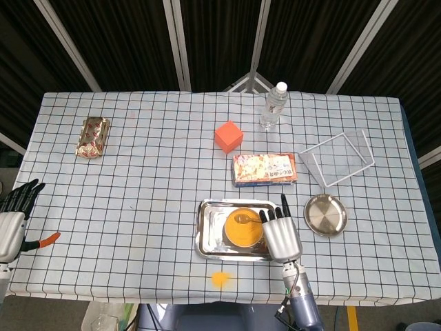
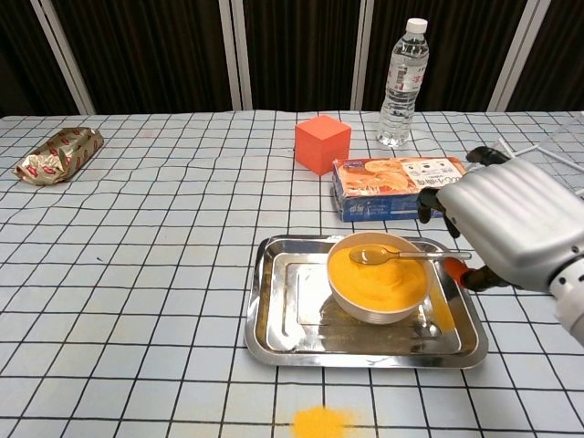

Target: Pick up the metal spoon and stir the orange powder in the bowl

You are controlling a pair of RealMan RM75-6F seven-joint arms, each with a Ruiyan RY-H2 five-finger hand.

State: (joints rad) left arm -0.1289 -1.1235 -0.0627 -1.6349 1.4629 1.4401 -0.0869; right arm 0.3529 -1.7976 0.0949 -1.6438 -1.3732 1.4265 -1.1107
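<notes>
From the head view, the right robot hand [image 1: 280,234] is sitting at the right edge of the steel tray [image 1: 207,238], its fingers pointing away from the robot and not closed around the handle of the metal spoon [image 1: 247,219]. The spoon is lying just to the left of that hand — its long axis is running leftward and slightly away, with the scoop resting over the far part of the bowl [image 1: 242,230] of orange powder [image 1: 241,233]. The left robot hand [image 1: 14,210] is hanging off the tabletop [image 1: 151,172] edge well apart to the left, fingers spread and holding nothing, so the right one is by far the nearer.

From the chest view, the right robot hand [image 2: 511,228] is not gripping the spoon's handle end, which is lying free between the thumb and fingers. The metal spoon [image 2: 401,255] is stretching nearly level leftward from the hand, its scoop [image 2: 367,255] sitting over the orange powder [image 2: 379,276] near the bowl's [image 2: 379,301] far rim. Stirring, I judge, is calling for a sweep of that scoop through the powder to the hand's left — while keeping clear of the rim. The left hand is not showing here.
</notes>
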